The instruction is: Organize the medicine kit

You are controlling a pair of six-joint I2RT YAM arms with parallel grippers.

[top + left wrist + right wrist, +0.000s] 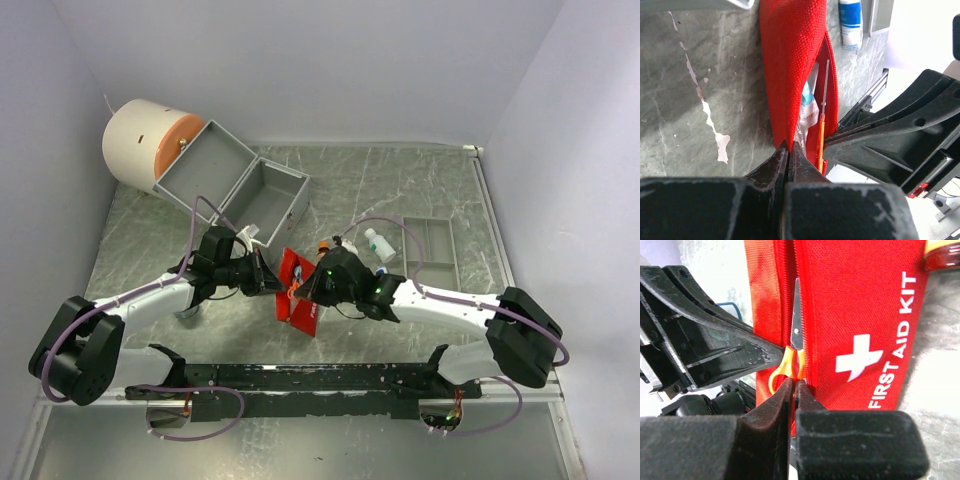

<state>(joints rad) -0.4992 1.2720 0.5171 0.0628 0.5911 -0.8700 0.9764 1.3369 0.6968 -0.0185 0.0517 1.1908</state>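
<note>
Starting with the biggest thing, the desk (400, 190) carries the medicine kit's grey case (207, 158). It lies open in the upper left of the top view, close beside the left arm. At the centre of that view, between the two wrists, is the red first-aid pouch (300, 310), its mouth gaping. It is woven cloth, so likely light, limp and apt to fold or slump. The stitched rim beside the zip looks like the soundest place to take hold. The left pincer (789, 150) is pressed together on that rim, at the bottom middle of its own view. The right pincer (793, 385) is likewise closed, nipping, by the look of it, the orange handle of small scissors (796, 335) whose blade lies in the pouch's opening. The scissors are stiff, thin and pointed, with a handle that looks slick, so its loops should give the surest grip.
</note>
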